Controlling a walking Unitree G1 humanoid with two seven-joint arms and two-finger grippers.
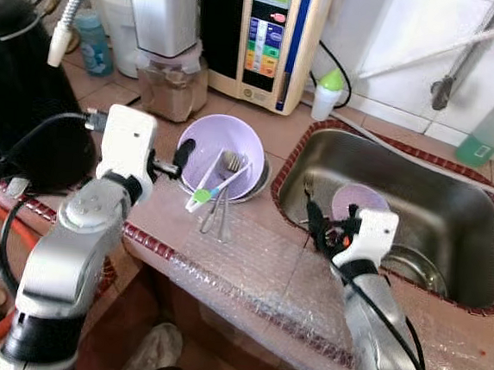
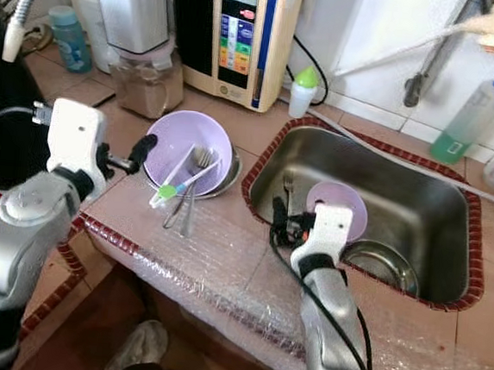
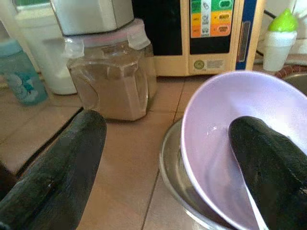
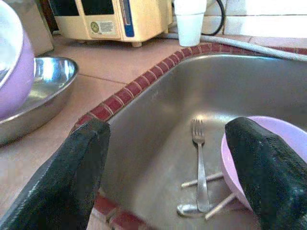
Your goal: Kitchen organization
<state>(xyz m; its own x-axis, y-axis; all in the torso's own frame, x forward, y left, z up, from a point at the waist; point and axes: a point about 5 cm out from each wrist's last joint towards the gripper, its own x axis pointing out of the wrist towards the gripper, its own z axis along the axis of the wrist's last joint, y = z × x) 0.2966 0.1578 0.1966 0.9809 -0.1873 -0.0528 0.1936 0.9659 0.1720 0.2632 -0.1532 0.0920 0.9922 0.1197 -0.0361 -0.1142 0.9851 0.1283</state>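
The sink (image 1: 481, 283), at the right of the frame, is holding a purple bowl (image 2: 342, 202), a fork (image 4: 199, 165) and chopsticks (image 4: 204, 181). I think I am clearing it out; next I am reaching down for the fork. My right gripper (image 4: 168, 167) is hanging wide open over it, touching nothing. My left gripper (image 3: 168, 158) is open around the rim of the bigger purple bowl (image 1: 224, 153) at frame centre.
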